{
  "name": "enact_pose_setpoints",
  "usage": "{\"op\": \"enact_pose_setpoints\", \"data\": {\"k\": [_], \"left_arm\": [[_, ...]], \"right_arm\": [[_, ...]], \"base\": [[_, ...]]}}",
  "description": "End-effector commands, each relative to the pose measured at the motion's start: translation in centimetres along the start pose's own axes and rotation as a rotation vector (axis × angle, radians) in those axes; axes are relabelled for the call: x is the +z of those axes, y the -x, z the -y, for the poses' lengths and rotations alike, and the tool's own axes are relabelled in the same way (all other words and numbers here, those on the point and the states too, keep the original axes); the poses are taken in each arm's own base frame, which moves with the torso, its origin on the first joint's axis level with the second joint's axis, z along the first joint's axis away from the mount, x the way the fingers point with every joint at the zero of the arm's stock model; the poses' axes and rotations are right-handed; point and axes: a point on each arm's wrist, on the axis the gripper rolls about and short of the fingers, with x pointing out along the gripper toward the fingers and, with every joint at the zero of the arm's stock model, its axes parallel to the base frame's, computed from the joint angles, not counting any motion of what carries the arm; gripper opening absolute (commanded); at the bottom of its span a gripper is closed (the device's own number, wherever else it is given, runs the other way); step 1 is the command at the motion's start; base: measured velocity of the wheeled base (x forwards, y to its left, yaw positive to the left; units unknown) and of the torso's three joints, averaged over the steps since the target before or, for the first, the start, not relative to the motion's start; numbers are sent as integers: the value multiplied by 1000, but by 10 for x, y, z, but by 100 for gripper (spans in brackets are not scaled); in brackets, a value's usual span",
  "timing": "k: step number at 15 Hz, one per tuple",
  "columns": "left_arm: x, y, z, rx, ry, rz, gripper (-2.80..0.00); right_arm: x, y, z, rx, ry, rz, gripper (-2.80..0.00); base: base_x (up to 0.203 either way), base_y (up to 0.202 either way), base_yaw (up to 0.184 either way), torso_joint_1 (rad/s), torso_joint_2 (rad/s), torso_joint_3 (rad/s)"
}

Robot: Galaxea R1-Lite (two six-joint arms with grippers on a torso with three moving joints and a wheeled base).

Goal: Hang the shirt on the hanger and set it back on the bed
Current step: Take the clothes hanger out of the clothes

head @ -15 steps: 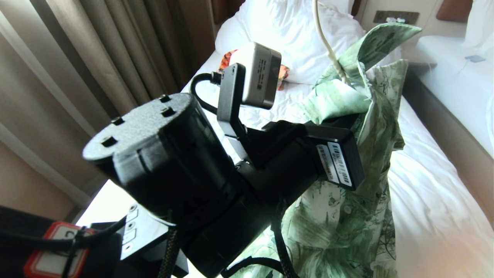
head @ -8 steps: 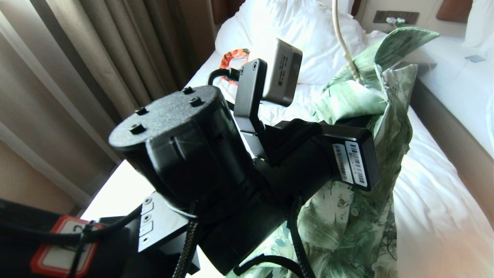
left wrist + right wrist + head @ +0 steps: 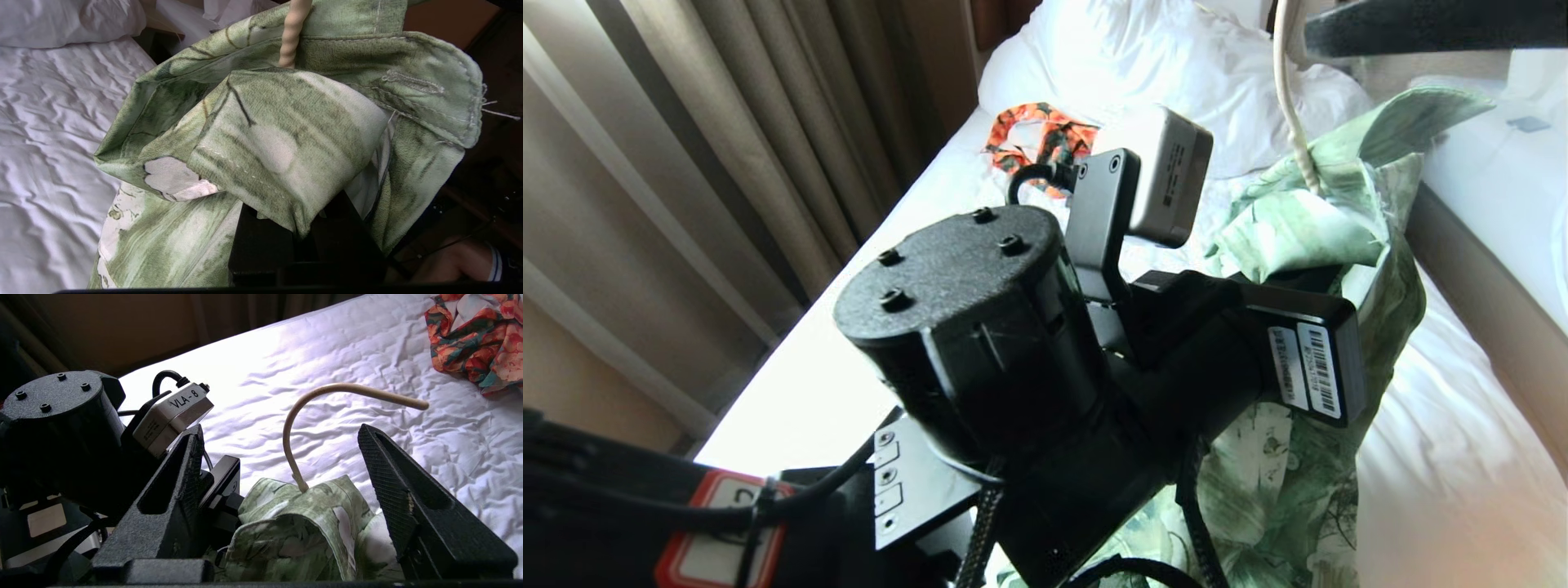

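Under shirt (image 3: pixel 286 147), left hand hidden

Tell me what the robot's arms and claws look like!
The left arm is chunky black, with bolts on a round cap, braided black cables, barcode stickers and a silver camera box marked VLA-8. The right gripper has two black wedge fingers with bumpy pads.

left tool (image 3: pixel 306 245) clamped; right tool (image 3: pixel 282 469) spread wide.
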Motion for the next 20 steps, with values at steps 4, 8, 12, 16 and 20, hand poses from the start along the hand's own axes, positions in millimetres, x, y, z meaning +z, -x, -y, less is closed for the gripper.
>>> {"op": "enact_pose_setpoints", "data": {"k": [4, 8, 12, 16, 20], "left_arm": [[3, -2, 0, -1, 6, 18, -280], [8, 2, -1, 4, 5, 25, -280], [11, 3, -5, 15, 3, 35, -280], [9, 5, -7, 20, 2, 29, -280], [15, 10, -9, 25, 3, 38, -280]], "right_arm": [[-10, -39, -13, 19, 10, -86, 0], [-10, -52, -11, -11, 8, -75, -280], [-12, -55, -10, -27, 4, -85, -280], [-12, -54, -9, -58, 5, -87, -280], [-12, -55, -9, -63, 5, -93, -280]], "base": [[0, 0, 0, 0, 0, 0], [0, 0, 0, 0, 0, 0], [0, 0, 0, 0, 0, 0], [0, 0, 0, 0, 0, 0], [0, 0, 0, 0, 0, 0]]}}
